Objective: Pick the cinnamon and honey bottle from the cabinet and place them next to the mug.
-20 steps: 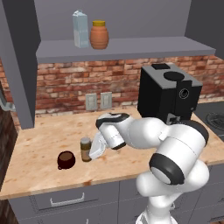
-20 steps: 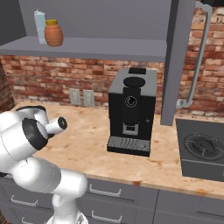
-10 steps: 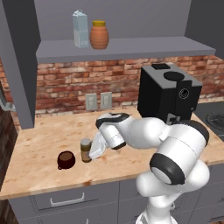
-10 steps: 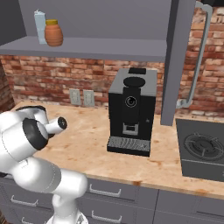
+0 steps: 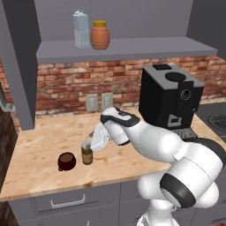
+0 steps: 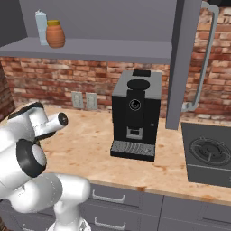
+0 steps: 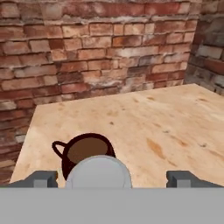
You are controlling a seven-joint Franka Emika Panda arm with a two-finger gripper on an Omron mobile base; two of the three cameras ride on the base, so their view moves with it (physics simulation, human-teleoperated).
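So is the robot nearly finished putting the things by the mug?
About halfway. The cinnamon already stands on the counter right beside the mug. The gripper is open around the jar, fingers wide apart, so it looks let go. The honey bottle is up on the cabinet shelf next to a carton; it needs fetching next.

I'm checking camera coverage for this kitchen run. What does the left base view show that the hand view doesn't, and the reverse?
Left base view alone: the honey bottle and a pale carton on the cabinet shelf, the black coffee machine, wall outlets and the drawer fronts.

Hand view alone: a top-down look at the cinnamon's pale lid, centred between the open pincer tips, and into the mug.

Both: the cinnamon beside the mug, the wooden counter and the brick wall.
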